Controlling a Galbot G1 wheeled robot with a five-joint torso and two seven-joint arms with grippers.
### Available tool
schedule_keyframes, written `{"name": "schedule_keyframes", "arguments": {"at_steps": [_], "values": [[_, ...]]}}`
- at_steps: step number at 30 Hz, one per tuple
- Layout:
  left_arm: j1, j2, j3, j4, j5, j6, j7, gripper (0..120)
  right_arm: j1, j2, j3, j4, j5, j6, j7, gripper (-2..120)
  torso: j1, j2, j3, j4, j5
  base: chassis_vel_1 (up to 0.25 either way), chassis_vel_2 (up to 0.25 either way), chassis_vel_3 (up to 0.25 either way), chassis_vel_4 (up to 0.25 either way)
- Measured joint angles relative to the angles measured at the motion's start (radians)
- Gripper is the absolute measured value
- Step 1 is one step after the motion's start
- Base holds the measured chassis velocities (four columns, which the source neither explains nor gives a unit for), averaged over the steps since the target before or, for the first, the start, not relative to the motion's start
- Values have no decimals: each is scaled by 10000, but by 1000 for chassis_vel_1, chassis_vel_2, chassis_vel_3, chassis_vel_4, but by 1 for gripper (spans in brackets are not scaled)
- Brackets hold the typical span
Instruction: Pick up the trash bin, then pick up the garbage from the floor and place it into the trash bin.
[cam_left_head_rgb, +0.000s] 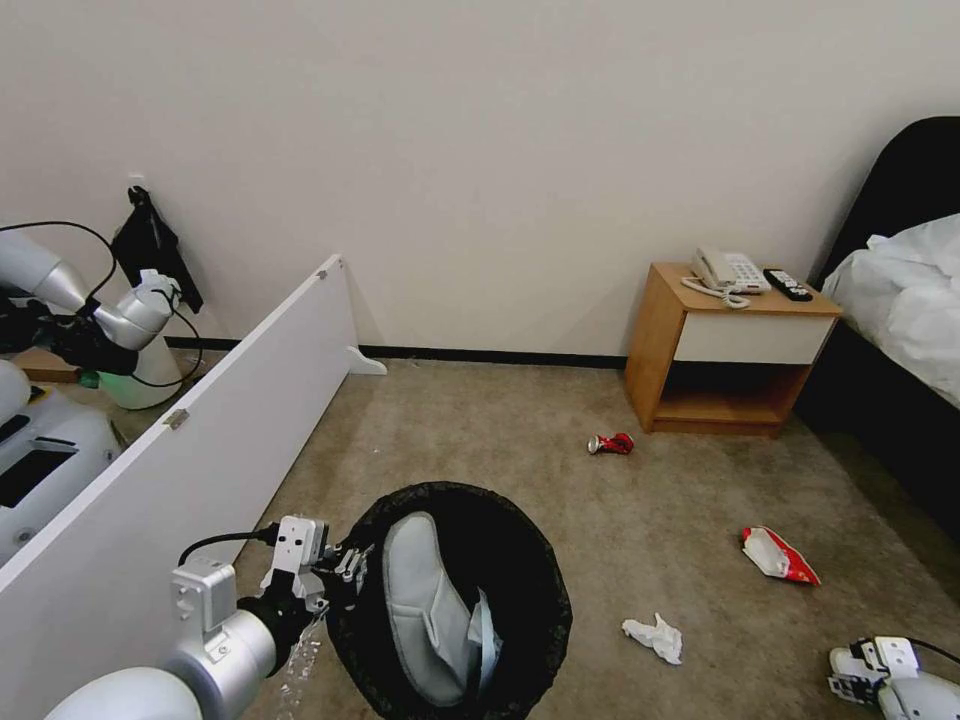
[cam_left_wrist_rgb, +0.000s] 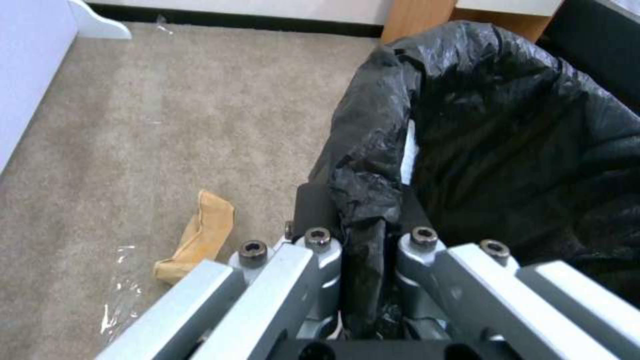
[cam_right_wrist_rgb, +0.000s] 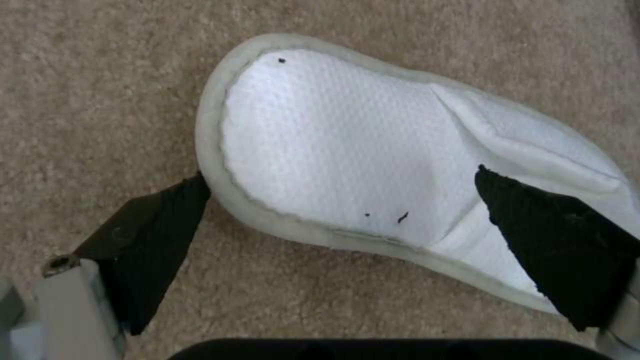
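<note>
Now left gripper clamped on trash bin rim, bin held up, one slipper inside. Right gripper fingers spread, straddling second slipper on floor. Risk: pads close off-centre, slipper pivots free.

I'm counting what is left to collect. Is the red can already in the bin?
No: in the head view the red can lies on the carpet near the nightstand, well apart from the bin.
</note>
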Motion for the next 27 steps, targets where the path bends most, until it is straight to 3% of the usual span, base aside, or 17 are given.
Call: {"name": "schedule_keyframes", "arguments": {"at_steps": [8, 9, 15, 17, 27], "values": [[72, -12, -33, -65, 30, -2, -6, 4, 73, 11, -29, 7, -33, -1, 0, 100, 0, 0, 0, 1, 0, 0, 0, 0, 0], [64, -14, -35, -69, 34, -2, -8, 4, 72, -16, -21, 18, -33, 10, -40, 90, 0, 0, 0, 1, 0, 0, 0, 0, 0], [56, -32, -31, -70, 34, -4, -10, 4, 25, -66, 4, 29, -33, 51, -51, 76, 0, 0, 0, 1, 0, 0, 0, 0, 0], [52, -36, -21, -70, 36, -4, -10, 4, -4, -78, 25, 29, -36, 64, -55, 59, 0, 0, 0, 0, 0, 0, 0, 0, 0], [47, -38, -17, -67, 34, -5, -6, 4, -19, -84, 39, 36, -38, 63, -50, 30, 0, 0, 0, 0, 0, 0, 0, 0, 0]]}}
